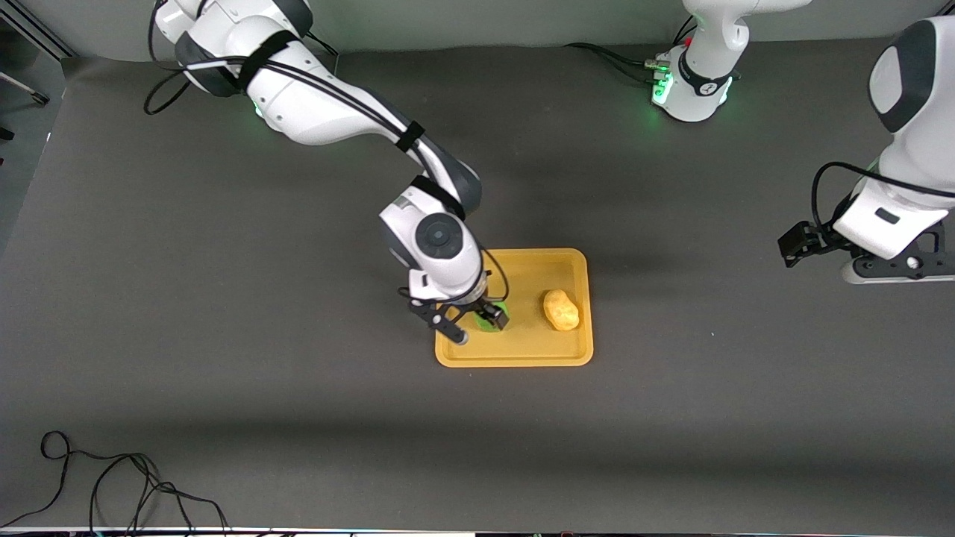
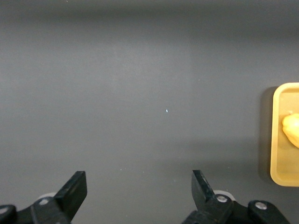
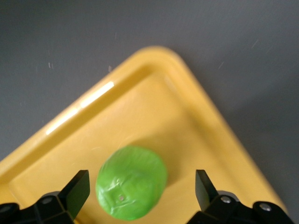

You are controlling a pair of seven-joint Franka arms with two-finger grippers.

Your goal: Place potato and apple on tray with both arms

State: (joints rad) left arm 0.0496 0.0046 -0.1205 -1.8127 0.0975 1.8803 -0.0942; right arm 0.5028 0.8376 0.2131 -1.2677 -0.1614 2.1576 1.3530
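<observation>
Tray [image 1: 522,354] holding potato [image 1: 560,309], apple [image 3: 131,182] between wide right jaws, left jaws wide.

Even overhead light, soft shadows, tray [image 3: 98,95] glare

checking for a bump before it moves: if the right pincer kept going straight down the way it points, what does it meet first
Most likely the apple, which sits on the tray between the open fingers of the right pincer. The remaining height is unclear.
</observation>
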